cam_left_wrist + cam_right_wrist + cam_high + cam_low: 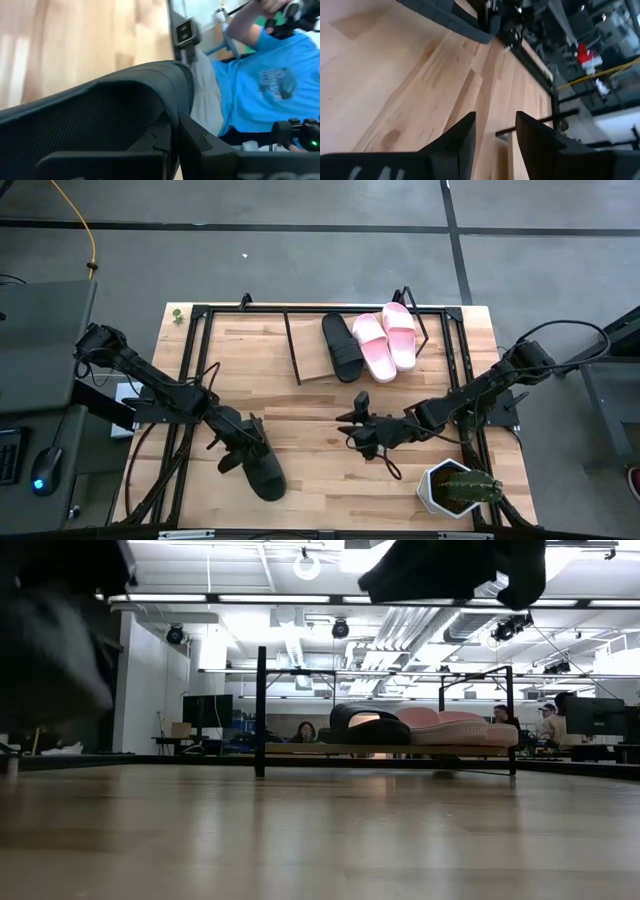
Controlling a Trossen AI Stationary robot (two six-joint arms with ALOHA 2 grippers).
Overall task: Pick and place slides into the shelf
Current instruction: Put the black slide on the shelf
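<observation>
One matte black slide [265, 472] is in my left gripper [238, 442], above the table's near-left part; in the low view it is the dark blur [50, 640] above the tabletop. The shelf [312, 370] stands at the far middle, a wooden board in a black wire frame. On it rest a second black slide [343, 347] and two pink slides [370, 346] [400, 334], side by side on their soles. My right gripper [352, 425] hovers open over the table's middle, holding nothing [495, 125]. My left gripper [172, 127] holds the black slide by its wide strap, at the strap's edge [176, 85]. One finger [150, 142] seems to sit under the strap and the other [200, 140] outside it. In the low view the slide appears lifted clear of the table.
A white pot with a green cactus [457, 488] stands near the near-right corner, close to my right arm. A person in a blue shirt [270, 85] is beyond the table edge. Bare wood [320, 410] lies between the grippers and the shelf, and the board's left part is bare.
</observation>
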